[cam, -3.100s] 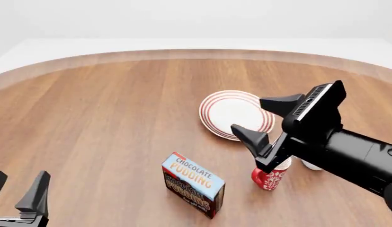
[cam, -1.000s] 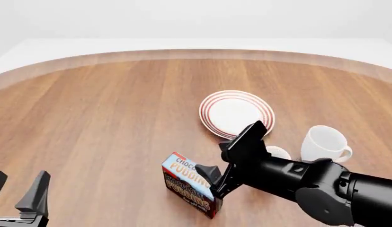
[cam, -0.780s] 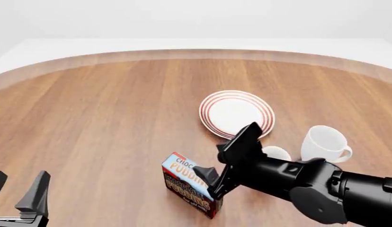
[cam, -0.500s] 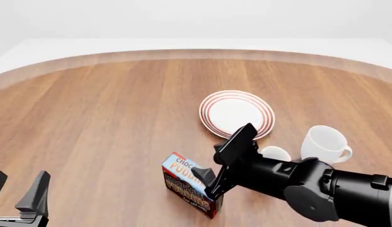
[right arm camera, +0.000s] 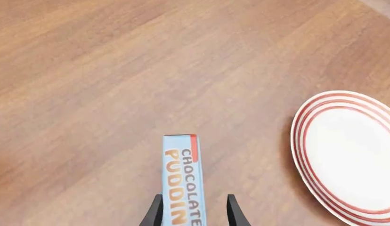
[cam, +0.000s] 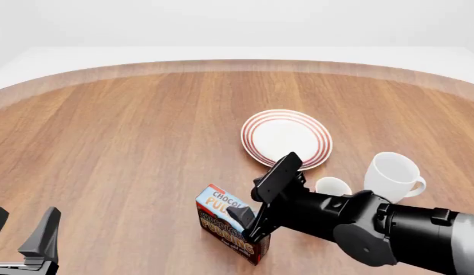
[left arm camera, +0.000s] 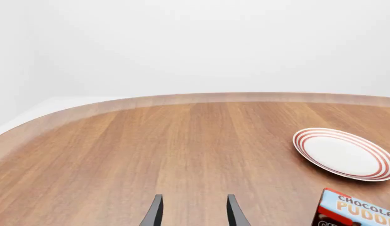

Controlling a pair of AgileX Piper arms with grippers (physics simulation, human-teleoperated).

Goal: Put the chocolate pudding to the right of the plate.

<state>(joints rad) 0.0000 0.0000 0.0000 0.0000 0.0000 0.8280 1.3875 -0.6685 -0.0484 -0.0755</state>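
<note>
**Right claw straddling pudding carton, not clamped**

Chocolate pudding (cam: 230,223) stands upright on the wooden table (cam: 130,143), near the front edge, in front of & a bit left of the plate (cam: 287,139), clearly apart from it. Light blue printed top faces up, dark brown side w/ red edge faces the camera in front view.

Right gripper (cam: 260,197) reaches in from the right side, low over the carton's right end. In right wrist view (right arm camera: 191,212) the two fingers sit either side of the narrow blue top, one finger (right arm camera: 156,213) just off one long edge, the other set a little further off the opposite edge. Jaws spread, carton between them; a gap shows on at least one side, so released rather than clenched. Can't tell if the near finger actually touches the box.

Plate lies flat, white centre w/ red rings, further back on the table & right of centre. Two mugs right of the carton: a smaller-looking red one (cam: 332,186) just behind the right arm (cam: 374,229), partly hidden by it, and a larger white one (cam: 392,175) w/ handle further right, tilted. Both sit in front-right of the plate, near it.

Left gripper (cam: 27,243) is at the front-left corner, well apart from everything, fingers parted w/ nothing between them; same in left wrist view (left arm camera: 191,214), bare table ahead
</note>
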